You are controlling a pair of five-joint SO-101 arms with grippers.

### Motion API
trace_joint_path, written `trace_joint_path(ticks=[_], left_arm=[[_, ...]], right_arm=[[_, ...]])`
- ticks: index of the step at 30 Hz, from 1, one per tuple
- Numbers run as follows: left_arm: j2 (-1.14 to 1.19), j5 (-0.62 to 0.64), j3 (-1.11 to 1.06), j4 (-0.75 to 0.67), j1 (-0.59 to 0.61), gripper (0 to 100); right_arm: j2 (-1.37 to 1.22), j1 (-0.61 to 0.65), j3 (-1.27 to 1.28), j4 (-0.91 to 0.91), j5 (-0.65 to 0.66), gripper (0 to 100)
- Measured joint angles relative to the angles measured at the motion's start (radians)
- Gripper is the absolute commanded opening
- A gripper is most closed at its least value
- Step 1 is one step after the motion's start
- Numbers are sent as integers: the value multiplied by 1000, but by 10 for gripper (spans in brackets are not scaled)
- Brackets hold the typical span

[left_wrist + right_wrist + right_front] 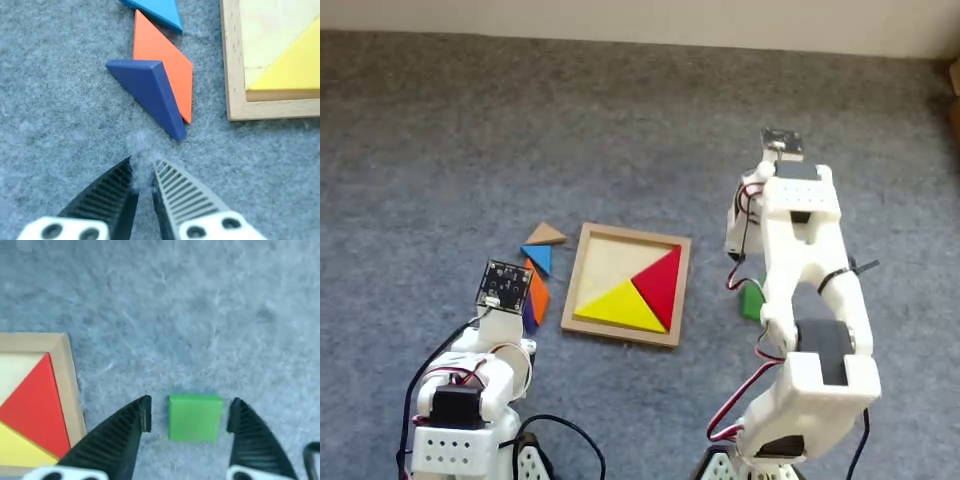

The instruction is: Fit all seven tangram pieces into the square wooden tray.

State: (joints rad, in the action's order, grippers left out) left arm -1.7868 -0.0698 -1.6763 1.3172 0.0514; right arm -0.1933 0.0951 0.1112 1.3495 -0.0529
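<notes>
The square wooden tray (582,280) lies on the grey carpet with a red triangle (662,284) and a yellow triangle (616,306) inside it. Left of it lie a tan triangle (546,234), a light blue triangle (538,258), an orange parallelogram (162,68) and a dark blue triangle (150,93). My left gripper (142,176) sits just short of the dark blue triangle, fingers nearly shut and empty. A green square (195,417) lies right of the tray, between the open fingers of my right gripper (190,414), untouched on both sides.
The tray's wooden rim (70,385) lies close beside one right finger. Bare carpet stretches all around the pieces. The right arm's white body (810,300) hangs over the area right of the tray.
</notes>
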Motion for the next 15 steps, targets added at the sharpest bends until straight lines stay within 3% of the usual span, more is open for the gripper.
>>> trace_joint_path(ticks=[7,15], left_arm=[[0,0,0,0,0,7],[0,0,0,0,0,7]], right_arm=[[-25,0,-40,117,-52,272],[-25,0,-23,84,-80,272]])
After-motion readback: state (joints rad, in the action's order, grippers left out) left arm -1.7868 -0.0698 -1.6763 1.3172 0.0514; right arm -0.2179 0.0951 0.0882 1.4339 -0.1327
